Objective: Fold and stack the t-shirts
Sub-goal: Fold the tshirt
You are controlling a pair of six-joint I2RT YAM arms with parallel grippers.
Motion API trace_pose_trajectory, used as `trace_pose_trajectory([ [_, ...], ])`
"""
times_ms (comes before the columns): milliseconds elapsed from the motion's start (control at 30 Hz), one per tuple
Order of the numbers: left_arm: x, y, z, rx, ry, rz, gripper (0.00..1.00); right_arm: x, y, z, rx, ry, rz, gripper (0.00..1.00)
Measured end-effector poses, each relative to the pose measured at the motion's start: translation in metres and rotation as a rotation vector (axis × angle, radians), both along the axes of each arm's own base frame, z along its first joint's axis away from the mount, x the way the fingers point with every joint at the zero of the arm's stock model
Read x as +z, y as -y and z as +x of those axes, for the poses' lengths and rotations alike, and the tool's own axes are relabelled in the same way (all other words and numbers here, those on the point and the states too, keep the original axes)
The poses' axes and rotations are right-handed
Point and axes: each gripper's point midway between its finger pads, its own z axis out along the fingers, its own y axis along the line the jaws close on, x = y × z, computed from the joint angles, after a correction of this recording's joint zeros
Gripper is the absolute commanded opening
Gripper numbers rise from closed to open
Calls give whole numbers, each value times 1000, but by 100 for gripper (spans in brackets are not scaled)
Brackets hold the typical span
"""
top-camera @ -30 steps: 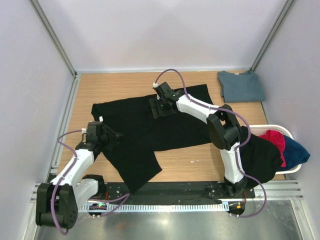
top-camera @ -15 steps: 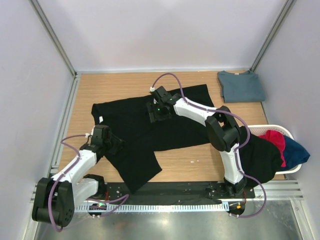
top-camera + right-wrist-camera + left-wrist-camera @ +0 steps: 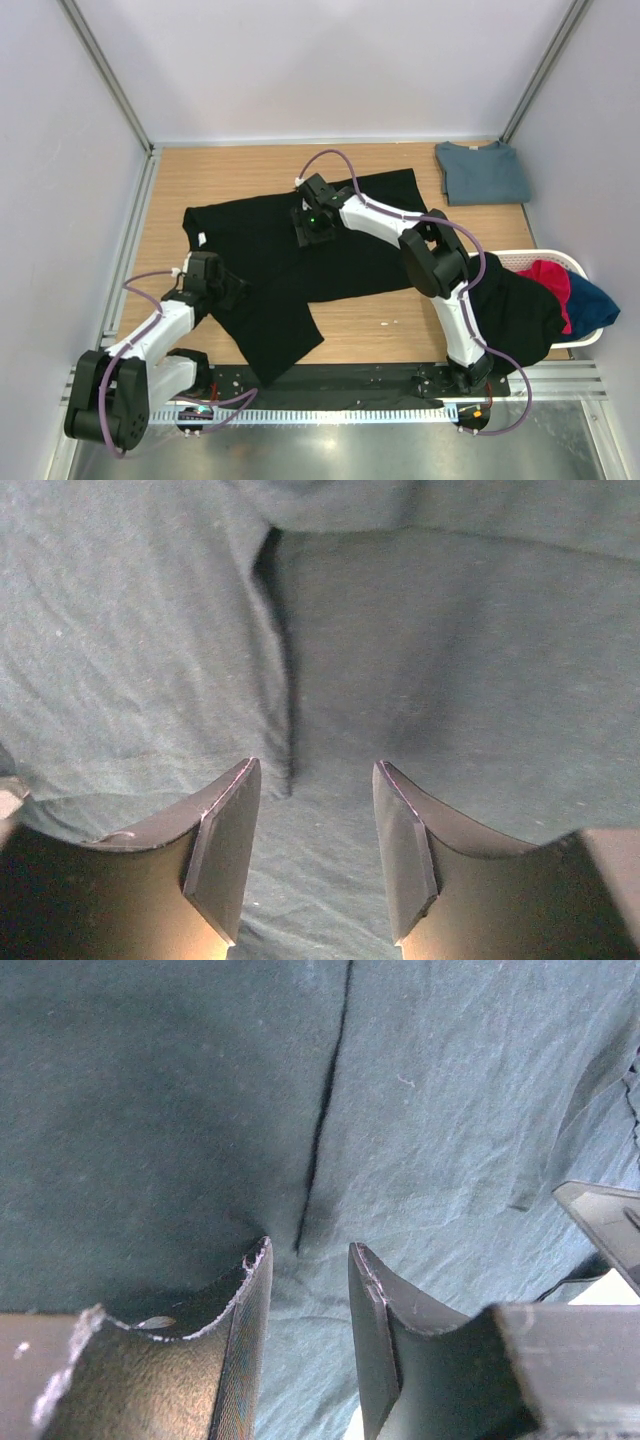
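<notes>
A large black t-shirt (image 3: 270, 265) lies spread and rumpled across the middle of the table. My left gripper (image 3: 226, 288) is low over its lower left part, jaws open, with a crease of the cloth (image 3: 320, 1120) just ahead of the fingertips (image 3: 256, 1260). My right gripper (image 3: 312, 227) is over the shirt's upper middle, jaws open, cloth with a fold (image 3: 285, 680) between and ahead of them. A folded slate-blue t-shirt (image 3: 483, 172) lies at the back right.
A white basket (image 3: 545, 262) at the right edge holds magenta-red (image 3: 548, 283) and blue (image 3: 592, 302) shirts, with another black shirt (image 3: 520, 318) draped over its near side. Grey walls enclose the table on three sides.
My right gripper has moved slightly left and toward me over the black shirt. My left gripper has shifted toward me along the shirt's lower left part.
</notes>
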Motion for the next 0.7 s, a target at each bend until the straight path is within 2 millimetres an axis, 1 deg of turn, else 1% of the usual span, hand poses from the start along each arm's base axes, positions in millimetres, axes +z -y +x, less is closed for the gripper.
trace_pose_trajectory([
  [133, -1, 2, 5, -6, 9, -9, 35, 0, -7, -6, 29, -12, 10, 54],
  [167, -1, 3, 6, -7, 10, -10, 35, 1, -8, -7, 37, -14, 13, 52],
  [333, -2, 3, 7, -9, 12, -10, 29, 1, -12, -10, 63, -21, 20, 49],
  [400, -2, 3, 7, -10, 13, -9, 29, 1, -14, -9, 66, -20, 22, 48],
  [500, -2, 3, 7, -10, 13, -10, 31, -1, -14, -9, 72, -23, 17, 44],
  [567, 1, 3, 7, -8, 19, -12, 31, -1, -13, -10, 74, -26, 13, 41],
  [633, 6, 3, 8, -7, 39, -16, 31, -1, -12, -10, 76, -27, 11, 40],
  [700, 12, 3, 9, -7, 62, -20, 31, -2, -12, -11, 79, -27, 9, 37],
])
